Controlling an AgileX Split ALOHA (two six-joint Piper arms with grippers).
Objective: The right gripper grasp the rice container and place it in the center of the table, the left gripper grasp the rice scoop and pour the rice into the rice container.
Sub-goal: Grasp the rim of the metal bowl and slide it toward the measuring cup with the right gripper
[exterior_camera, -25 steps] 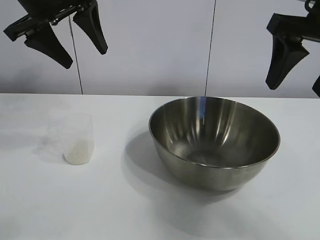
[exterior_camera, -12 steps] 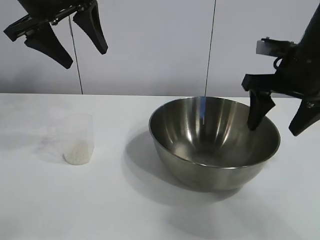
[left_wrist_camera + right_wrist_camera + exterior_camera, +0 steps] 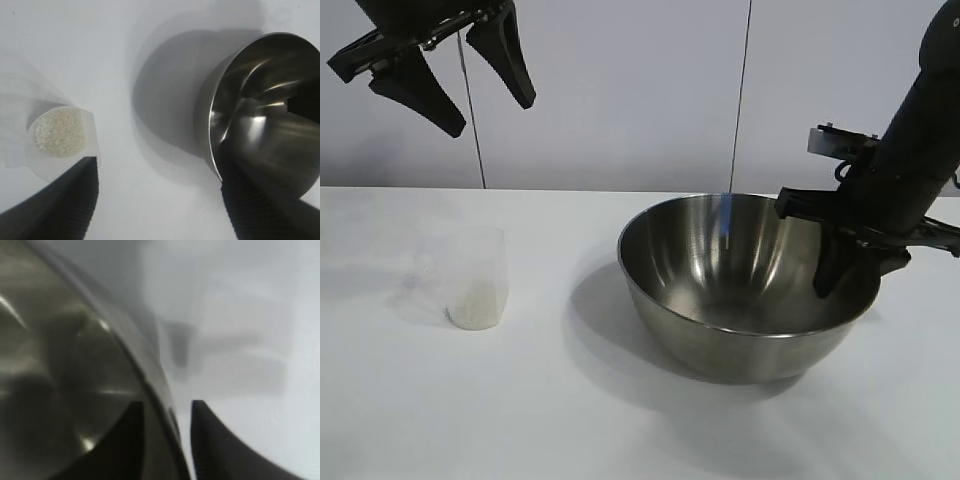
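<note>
Steel mixing bowl (image 3: pixel 748 285) is sitting right of centre on the worktop (image 3: pixel 560 420). Right gripper (image 3: pixel 850 265) is straddling its far-right rim w/ jaws open; should pinch squarely before dragging. Left gripper (image 3: pixel 470 85) is hanging high, jaws wide, above the rice cup (image 3: pixel 477 277).

My left matte black two-fingered gripper (image 3: pixel 450 75) has long tapered fingers (image 3: pixel 505 55) with ribbed inner faces. My right matte black gripper (image 3: pixel 855 270) looks alike, carrying nothing.
</note>
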